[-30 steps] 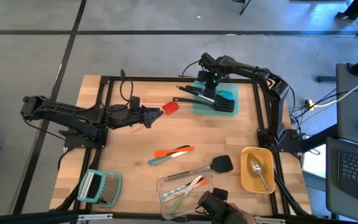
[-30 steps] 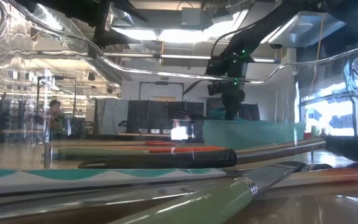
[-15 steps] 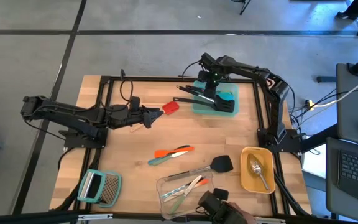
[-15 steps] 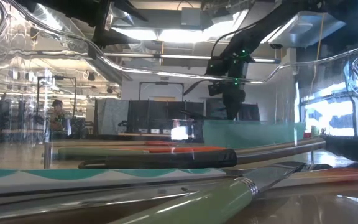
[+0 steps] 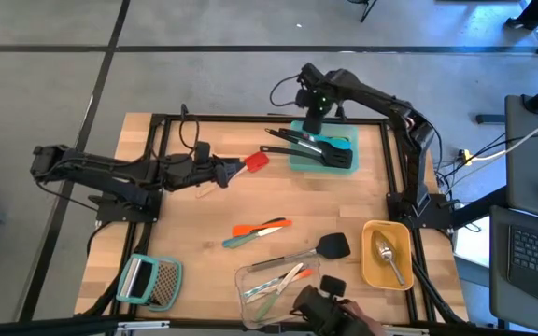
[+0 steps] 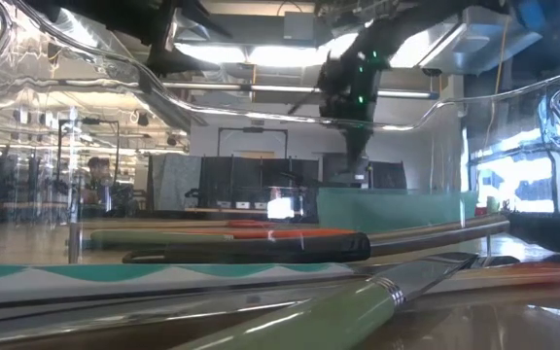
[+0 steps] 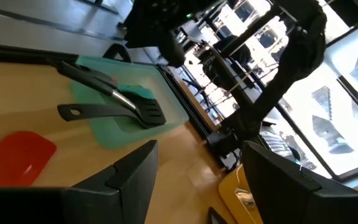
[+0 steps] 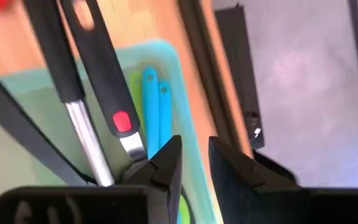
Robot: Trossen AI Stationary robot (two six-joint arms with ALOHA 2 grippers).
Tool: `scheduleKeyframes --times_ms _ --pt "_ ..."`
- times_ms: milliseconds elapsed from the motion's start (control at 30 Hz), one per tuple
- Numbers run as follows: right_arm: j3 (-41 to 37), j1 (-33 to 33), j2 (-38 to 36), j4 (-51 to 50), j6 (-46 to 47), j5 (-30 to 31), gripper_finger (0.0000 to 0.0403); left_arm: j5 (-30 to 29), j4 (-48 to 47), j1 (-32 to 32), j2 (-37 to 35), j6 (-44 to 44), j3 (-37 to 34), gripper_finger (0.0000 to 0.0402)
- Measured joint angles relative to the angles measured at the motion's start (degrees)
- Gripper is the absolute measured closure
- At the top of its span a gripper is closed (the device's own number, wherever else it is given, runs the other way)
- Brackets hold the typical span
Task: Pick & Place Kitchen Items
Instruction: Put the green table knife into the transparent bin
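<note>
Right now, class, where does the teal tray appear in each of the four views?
High: teal tray at table's far right.
Low: pale teal wall, right of centre.
Left wrist: upper left, spatulas across it.
Right wrist: fills the centre.
Shared landmark: the black spatulas.

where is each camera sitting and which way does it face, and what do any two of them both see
High view: above the table, looking straight down; both arms show, left gripper by the red spatula, right gripper over the teal container.
Low view: at table-top height, looking level across utensils into the room; one arm hangs from above.
Left wrist view: looks past its own open jaws at the black spatulas.
Right wrist view: looks down past its own jaws.
Shared: both wrist views see the teal container and black spatulas.
</note>
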Motion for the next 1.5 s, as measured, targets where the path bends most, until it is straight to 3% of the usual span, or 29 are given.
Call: scheduleKeyframes --times_ms 100,367,533,767,867,1000,1133,1300,1500 --pt "5.7 0.8 -0.1 -3.9 0.2 -1.8 0.0320 0.9 1.1 1.3 0.0 1.6 0.0 0.0174" --pt "19.8 4.5 -1.2 -17.8 8.4 -24.3 0.0320 11.1 3.3 4.7 0.0 4.1 0.0 0.0174" --pt "22.9 10.6 -1.2 -25.4 13.1 -33.7 0.0320 20.9 1.9 5.4 0.0 6.6 0.0 0.0174" --pt "22.4 24.1 -1.2 -26.3 20.3 -33.8 0.0320 34.9 -4.9 3.5 0.0 8.1 0.0 0.0174" --pt "22.4 29.7 -1.1 -24.4 21.7 -33.2 0.0320 38.1 -9.9 0.9 0.0 8.9 0.0 0.0174" --pt "22.3 35.5 -1.1 -22.0 27.4 -27.2 0.0320 37.2 -16.0 -3.3 0.0 10.0 0.0 0.0174" --pt "22.3 40.9 -1.1 -20.4 33.3 -26.5 0.0320 34.2 -18.0 -7.1 0.0 10.6 0.0 0.0174" --pt "22.3 49.2 -1.1 -10.4 40.9 -22.2 0.0320 27.7 -18.5 -10.4 0.0 10.6 0.0 0.0174" --pt "22.3 55.3 -1.1 -0.5 49.2 -21.4 0.0320 21.1 -18.7 -12.4 0.0 12.0 0.0 0.0174"
